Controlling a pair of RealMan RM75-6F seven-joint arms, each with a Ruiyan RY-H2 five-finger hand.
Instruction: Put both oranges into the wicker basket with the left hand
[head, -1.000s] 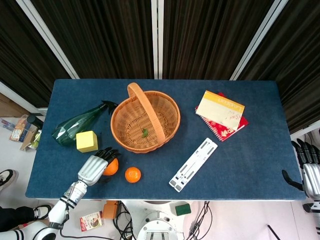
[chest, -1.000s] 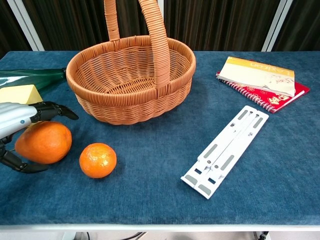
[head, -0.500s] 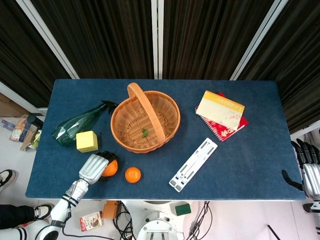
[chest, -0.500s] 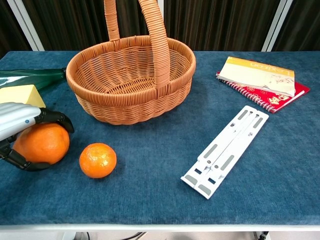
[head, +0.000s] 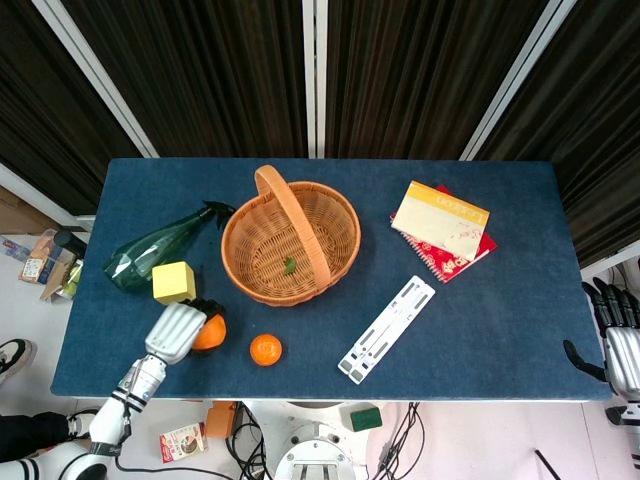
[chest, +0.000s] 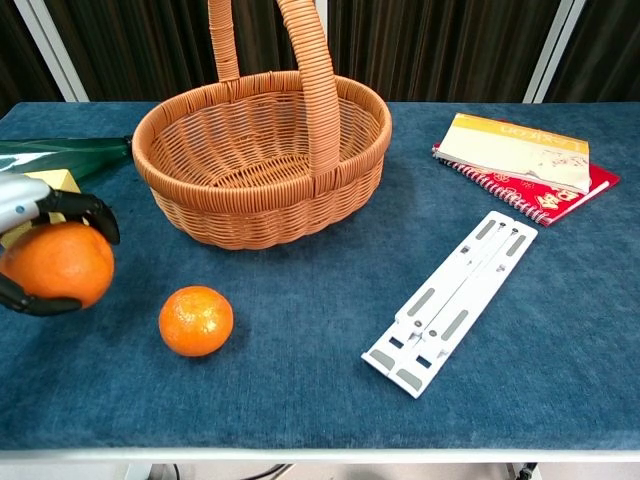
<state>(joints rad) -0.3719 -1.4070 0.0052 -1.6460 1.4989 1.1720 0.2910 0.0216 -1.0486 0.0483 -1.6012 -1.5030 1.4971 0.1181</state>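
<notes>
My left hand (head: 177, 331) (chest: 30, 205) grips the larger orange (head: 209, 332) (chest: 58, 263) and holds it just above the blue cloth, left of the wicker basket (head: 290, 240) (chest: 262, 150). The smaller orange (head: 265, 349) (chest: 196, 320) lies on the cloth in front of the basket, to the right of the held one. The basket stands upright with its tall handle; a small green leaf lies inside. My right hand (head: 620, 340) hangs off the table's right edge, its fingers apart, holding nothing.
A green bottle (head: 155, 250) and a yellow block (head: 174, 282) lie left of the basket, close behind my left hand. A white slotted strip (head: 387, 329) (chest: 455, 300) lies right of centre. Books (head: 441, 229) (chest: 520, 155) sit at the back right.
My left hand closed around the larger orange and lifted it, carrying it a little to the left. The smaller orange has stayed put.
</notes>
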